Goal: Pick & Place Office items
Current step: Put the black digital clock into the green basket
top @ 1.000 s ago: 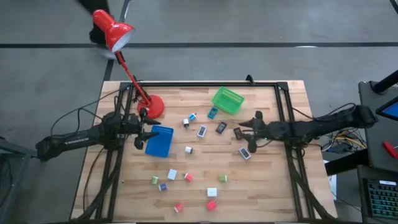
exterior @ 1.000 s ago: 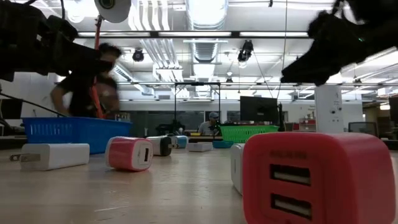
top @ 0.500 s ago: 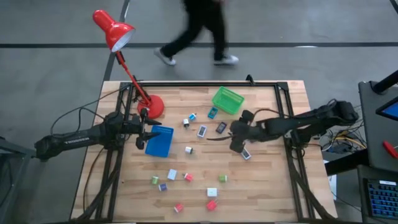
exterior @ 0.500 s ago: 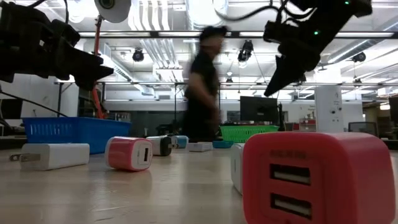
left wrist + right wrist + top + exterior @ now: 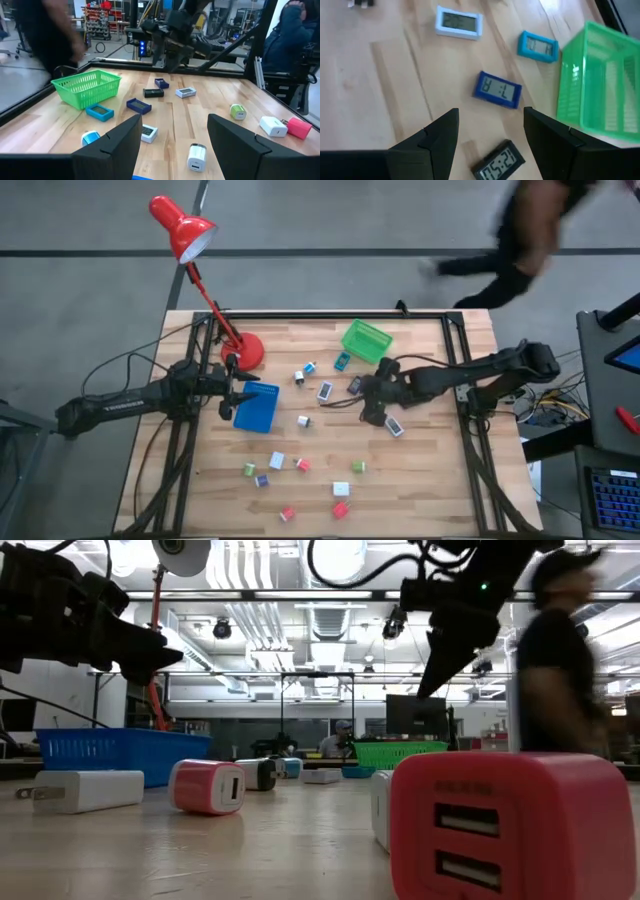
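Over the table's centre-right, the right gripper (image 5: 368,406) has shifted a little within the last second and still hangs above the cluster of flat clock pieces, fingers part open, pinching nothing. The right wrist view looks down on a dark blue clock (image 5: 497,89) straight ahead between the fingers, a black clock (image 5: 499,163) closest in, a teal clock (image 5: 538,46) and a white-framed clock (image 5: 459,22) farther off, the green basket (image 5: 600,80) beside them. Judgement: reach done, descent and grasp not started; the blue or black clock looks like the pick.

The left gripper (image 5: 228,395) has not moved, parked at the 9 o'clock side above the edge of the blue tray (image 5: 257,407), fingers spread, empty. The person (image 5: 525,225) beyond the 12 o'clock edge has walked from the lamp side across to 1 o'clock. The cube chargers stay scattered toward 6 o'clock, none placed; the red charger (image 5: 510,825) sits nearest the low camera.

Writing: the black clock shows digits, likely "05:27", not certain. The blue clock's display has digits I cannot read. No brand legible on the chargers.
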`<act>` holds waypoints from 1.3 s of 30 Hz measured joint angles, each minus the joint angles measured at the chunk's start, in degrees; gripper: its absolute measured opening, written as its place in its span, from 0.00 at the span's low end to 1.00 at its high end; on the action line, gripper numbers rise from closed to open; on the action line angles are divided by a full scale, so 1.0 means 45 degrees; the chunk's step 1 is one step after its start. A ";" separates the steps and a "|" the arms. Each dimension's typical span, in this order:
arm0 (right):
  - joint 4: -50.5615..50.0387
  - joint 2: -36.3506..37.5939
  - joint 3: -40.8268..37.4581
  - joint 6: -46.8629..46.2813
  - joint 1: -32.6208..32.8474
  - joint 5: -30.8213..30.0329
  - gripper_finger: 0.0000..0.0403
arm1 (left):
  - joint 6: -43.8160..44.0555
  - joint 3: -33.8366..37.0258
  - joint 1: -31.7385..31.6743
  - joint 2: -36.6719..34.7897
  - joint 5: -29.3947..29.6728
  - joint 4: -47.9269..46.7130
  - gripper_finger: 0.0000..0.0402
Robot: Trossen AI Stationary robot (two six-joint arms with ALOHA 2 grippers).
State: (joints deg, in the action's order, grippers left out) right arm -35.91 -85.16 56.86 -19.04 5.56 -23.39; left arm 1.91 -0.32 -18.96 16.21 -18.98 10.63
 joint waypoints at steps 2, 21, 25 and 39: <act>-0.0391 -0.0040 -0.0123 -0.0460 -0.0127 0.0325 0.54 | 0.0000 0.0000 0.0000 -0.0001 0.0003 0.0005 0.58; -0.2083 -0.0075 -0.0592 -0.0092 -0.0217 -0.0221 0.54 | -0.0038 0.0000 -0.0010 0.0014 0.0044 0.0350 0.58; -0.2262 -0.0070 -0.0531 -0.1103 -0.0247 -0.0079 0.54 | -0.0044 0.0000 -0.0010 0.0014 0.0045 0.0286 0.58; -0.2348 -0.0114 -0.0780 -0.3121 -0.0547 0.2927 0.54 | -0.0194 0.0000 -0.0010 0.0019 0.0083 -0.0106 0.58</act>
State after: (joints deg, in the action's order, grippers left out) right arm -46.48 -85.67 53.35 -33.08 3.10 -10.22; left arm 1.04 -0.32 -19.00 16.29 -18.61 10.16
